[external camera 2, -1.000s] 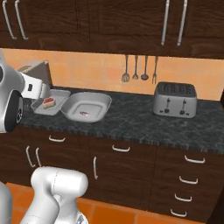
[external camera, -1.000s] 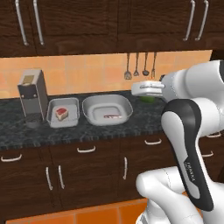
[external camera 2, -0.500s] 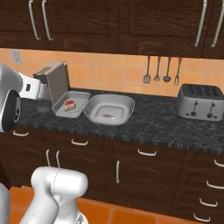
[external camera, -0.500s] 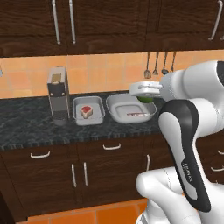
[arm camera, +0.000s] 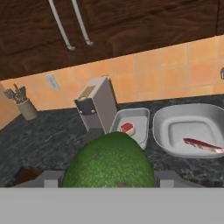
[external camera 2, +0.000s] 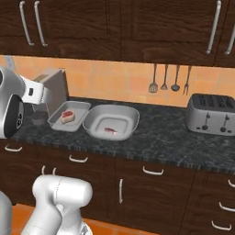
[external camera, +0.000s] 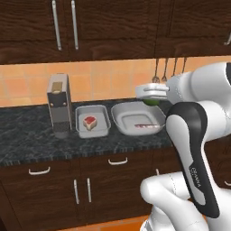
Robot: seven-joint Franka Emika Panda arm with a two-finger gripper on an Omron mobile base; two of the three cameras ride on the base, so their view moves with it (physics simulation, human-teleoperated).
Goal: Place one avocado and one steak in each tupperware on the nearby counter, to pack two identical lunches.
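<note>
My gripper [external camera: 151, 93] is shut on a green avocado [external camera: 152, 101] and hangs in front of the counter, short of the larger oval tupperware [external camera: 131, 117]. A thin steak [external camera: 143, 126] lies in that tupperware. To its left, the small rectangular tupperware [external camera: 103, 118] holds a thick steak [external camera: 90, 122]. In the hand view the avocado [arm camera: 109, 159] bulks large between my gripper's [arm camera: 109, 179] tips. Beyond it lie the rectangular tupperware [arm camera: 136, 115] with its steak [arm camera: 127, 127] and the oval tupperware [arm camera: 188, 129] with its steak [arm camera: 202, 145]. The right base view shows both tupperwares [external camera 2: 79, 111] [external camera 2: 117, 118] on the counter [external camera 2: 165, 137].
A tall grey coffee machine [external camera: 58, 106] stands left of the rectangular tupperware. A silver toaster [external camera 2: 212, 114] sits at the counter's right end. Utensils [external camera 2: 167, 79] hang on the tiled wall. A utensil holder [arm camera: 26, 107] stands far left. Dark cabinets hang above the counter.
The whole scene has slid rightward in both base views, so the base has driven along the counter. My gripper still holds the avocado, not yet over the oval tupperware.
</note>
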